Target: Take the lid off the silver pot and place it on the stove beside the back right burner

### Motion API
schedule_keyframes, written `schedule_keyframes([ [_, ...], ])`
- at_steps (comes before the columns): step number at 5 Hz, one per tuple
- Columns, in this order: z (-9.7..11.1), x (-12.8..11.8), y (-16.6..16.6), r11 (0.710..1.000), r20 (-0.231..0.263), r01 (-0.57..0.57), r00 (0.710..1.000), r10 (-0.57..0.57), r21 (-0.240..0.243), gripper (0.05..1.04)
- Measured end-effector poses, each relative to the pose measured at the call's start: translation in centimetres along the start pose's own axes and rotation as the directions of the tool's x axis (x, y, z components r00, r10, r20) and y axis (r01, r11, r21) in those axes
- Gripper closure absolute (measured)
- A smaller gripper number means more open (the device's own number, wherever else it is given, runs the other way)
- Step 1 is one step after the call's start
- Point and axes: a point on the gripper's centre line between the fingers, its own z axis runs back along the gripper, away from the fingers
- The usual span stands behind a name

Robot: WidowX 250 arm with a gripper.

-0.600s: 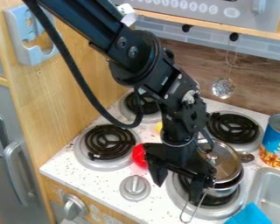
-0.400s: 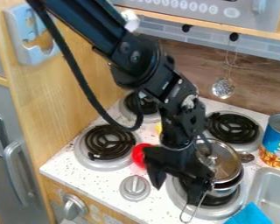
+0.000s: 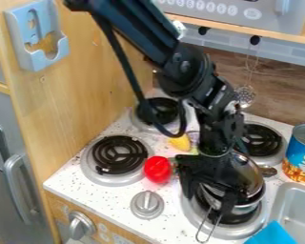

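Apparently, the hand (image 3: 209, 202) hangs open, partly hiding the lidded metal pot (image 3: 247, 208).

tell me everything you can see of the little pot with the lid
The pot looks like shiny silver metal, small and round, and sits on the front right burner. Its lid has a see-through, brownish middle in a metal rim. What seems to be its handle, a thin wire loop, sticks out toward the stove's front edge. The black gripper hangs over the near left side and hides part of it; whether they touch, I can't tell.
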Motion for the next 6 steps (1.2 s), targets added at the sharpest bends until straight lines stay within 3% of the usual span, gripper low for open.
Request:
schedule_keyframes([
  [4,0.8,5.2,-1.4,0.998,-0.022,-0.058,0.998,0.058,-0.024,0.081],
  [6,0.0,6.1,-0.7,0.998,-0.034,-0.062,0.997,0.063,0.025,0.081],
])
